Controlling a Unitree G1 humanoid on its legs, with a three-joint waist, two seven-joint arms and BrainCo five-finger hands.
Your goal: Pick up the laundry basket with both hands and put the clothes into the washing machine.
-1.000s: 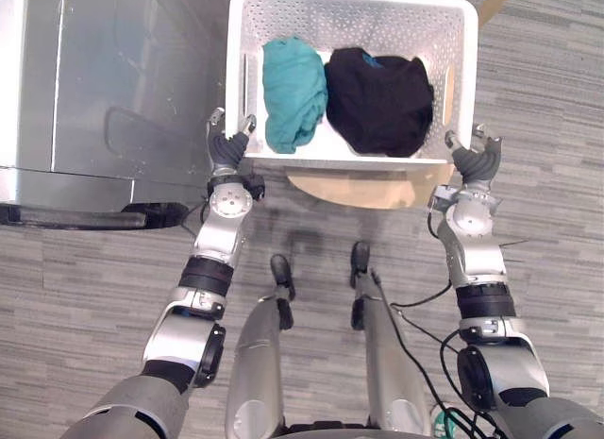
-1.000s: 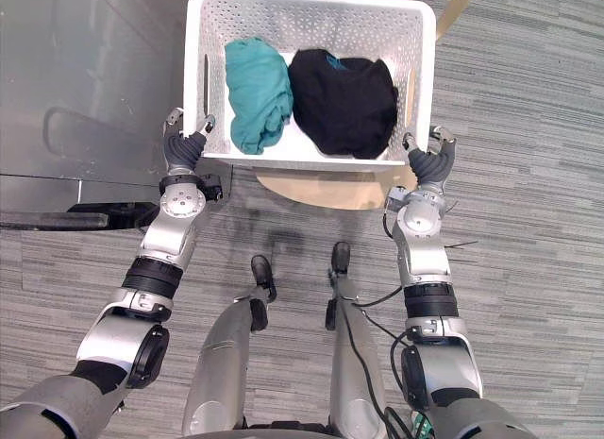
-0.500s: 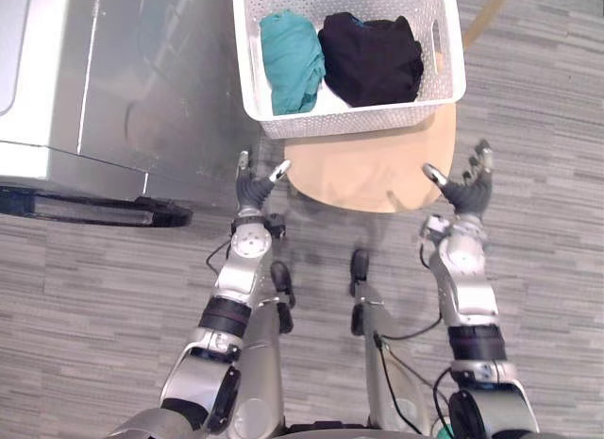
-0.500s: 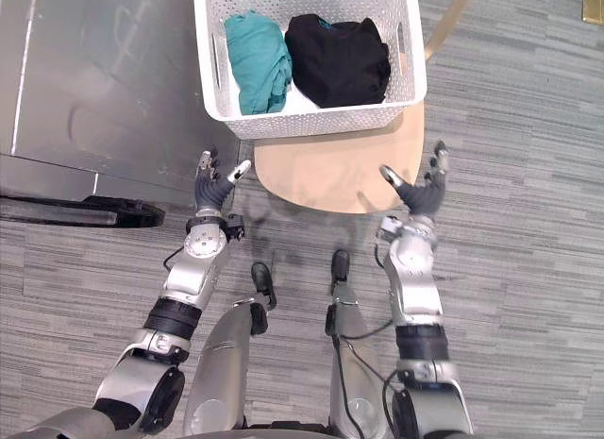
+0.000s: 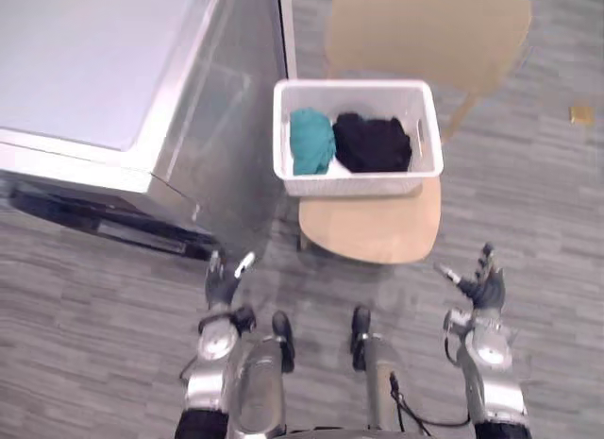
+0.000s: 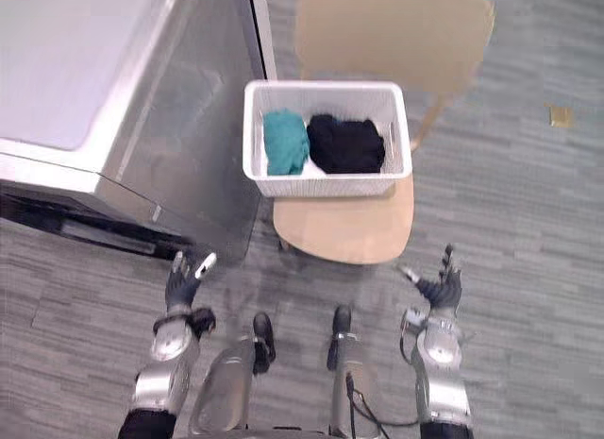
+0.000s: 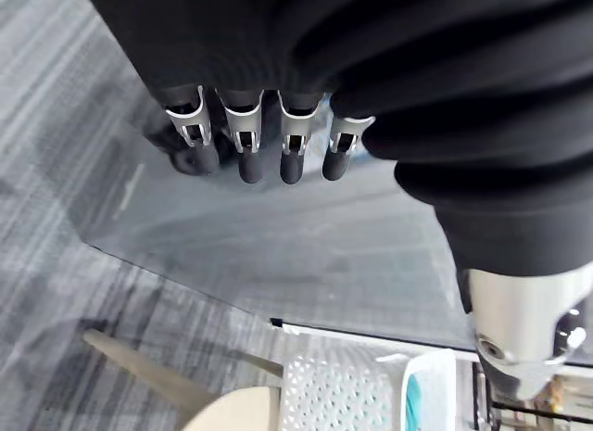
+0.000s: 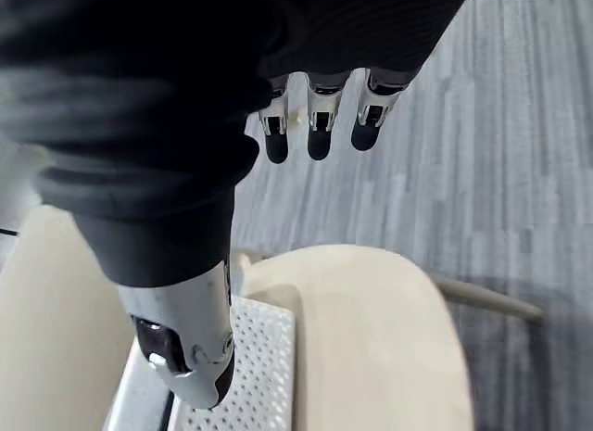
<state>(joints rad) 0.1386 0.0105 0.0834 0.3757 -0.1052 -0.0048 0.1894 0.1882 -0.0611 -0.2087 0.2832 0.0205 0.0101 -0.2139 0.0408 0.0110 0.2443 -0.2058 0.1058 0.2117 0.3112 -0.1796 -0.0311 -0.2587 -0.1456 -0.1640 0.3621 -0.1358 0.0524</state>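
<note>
Both arms are drawing back as the view retreats. The left robot hand (image 5: 223, 280) and right robot hand (image 5: 481, 286), a second ago flanking the white perforated plastic laundry basket (image 5: 359, 185), are now hanging open and empty, low in the frame. The basket is sitting on the tan wooden chair (image 5: 373, 229), upper centre, so I judge it has just been set down there.

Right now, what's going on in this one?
The robot faces a white laundry basket that sits on a wooden chair beside the washing machine. A teal garment and a black garment lie inside the basket. The left hand and right hand are both open, held low and well short of the basket, touching nothing. The basket has just been set down there.
</note>
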